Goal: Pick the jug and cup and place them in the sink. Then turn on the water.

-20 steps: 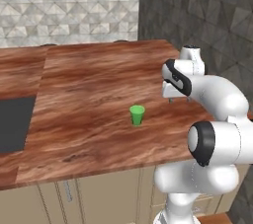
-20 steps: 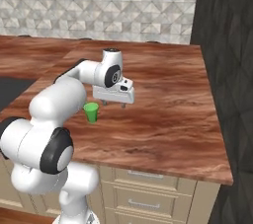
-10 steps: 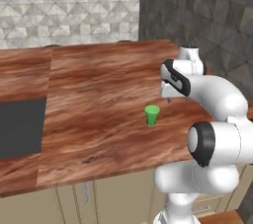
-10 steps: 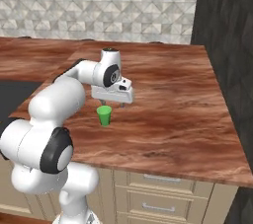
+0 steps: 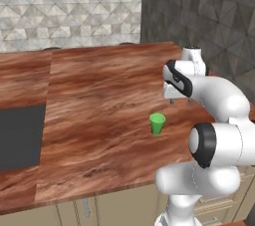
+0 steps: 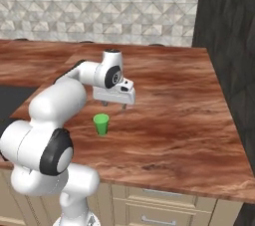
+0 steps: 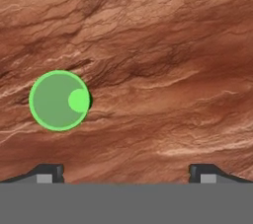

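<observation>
On the reddish-brown wood-grain countertop (image 5: pixel 99 95), small bright green tapered cup (image 5: pixel 157 123) stands upright, well right of the dark charcoal sink (image 5: pixel 17 135). Two-finger gripper (image 6: pixel 113 104) hovers just beyond cup, jaws wide, empty, probably lining up a grab.

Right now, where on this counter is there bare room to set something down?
Most of the wooden counter is bare: the wide stretch between the cup and the dark wall, and the strip back toward the tiled wall. The left end is taken by the sink. It is tightest around the cup, where the open gripper hangs just above.
</observation>
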